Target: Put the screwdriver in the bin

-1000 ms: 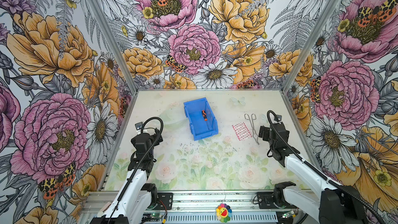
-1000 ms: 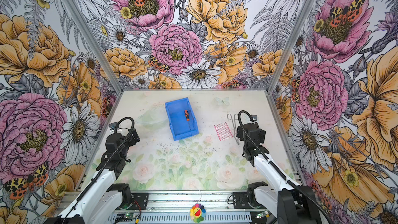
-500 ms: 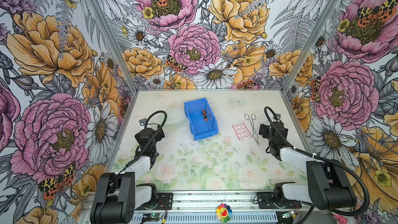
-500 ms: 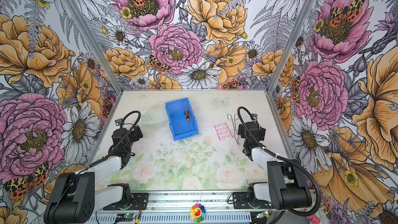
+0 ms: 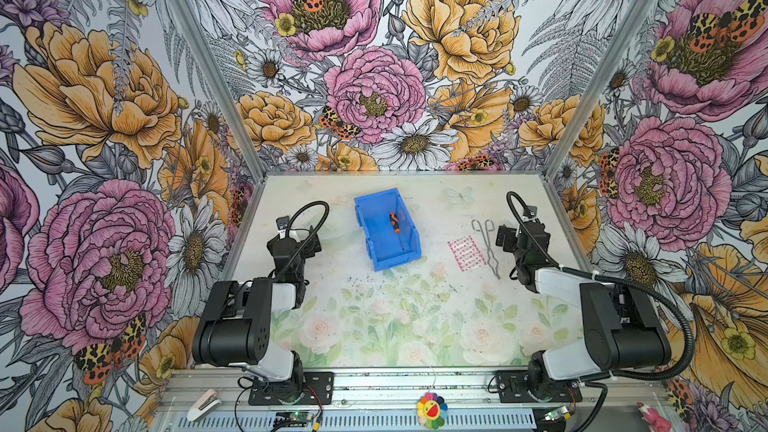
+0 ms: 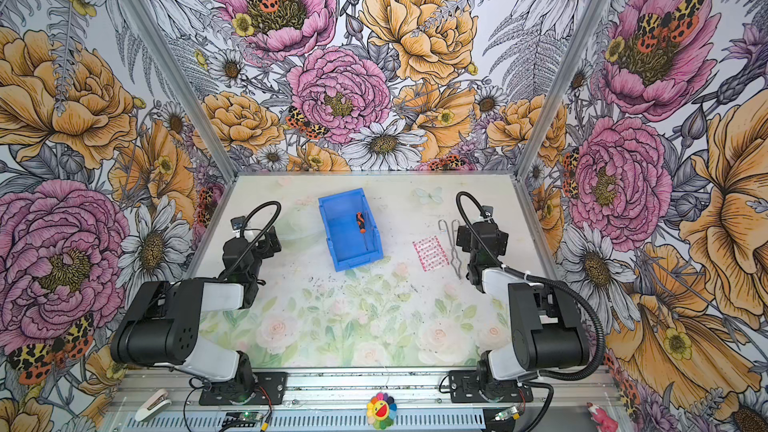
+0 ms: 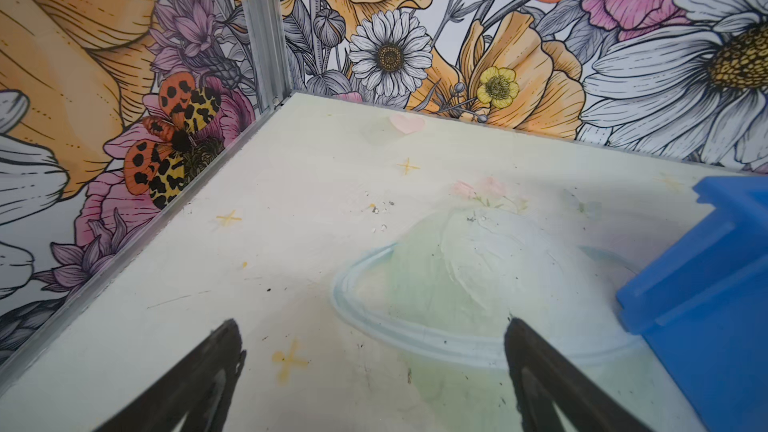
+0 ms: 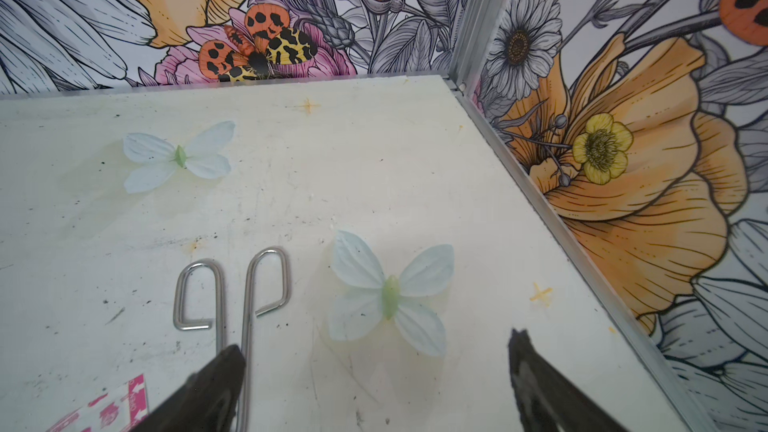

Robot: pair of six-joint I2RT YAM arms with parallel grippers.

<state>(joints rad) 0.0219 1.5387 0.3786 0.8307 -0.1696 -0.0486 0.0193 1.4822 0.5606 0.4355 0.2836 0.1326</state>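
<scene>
The screwdriver (image 5: 395,227) (image 6: 360,225), with an orange-and-black handle, lies inside the blue bin (image 5: 376,243) (image 6: 343,243) near the back middle of the table in both top views. No gripper touches it. My left gripper (image 7: 372,326) (image 5: 305,239) hangs open and empty over bare table, left of the bin, whose corner (image 7: 706,305) shows in the left wrist view. My right gripper (image 8: 374,342) (image 5: 505,238) is open and empty too, low over the table at the right, with one finger beside the tongs.
Silver tongs (image 5: 488,249) (image 8: 232,292) and a pink patterned packet (image 5: 466,253) (image 8: 104,409) lie right of the bin. Flowered walls close in the left, back and right. A white object (image 5: 203,403) and a toy flower (image 5: 432,409) sit on the front rail.
Both arms' elbows have come forward, and the grippers sit slightly nearer the back wall, at the table's sides. The screwdriver and bin have not moved.
</scene>
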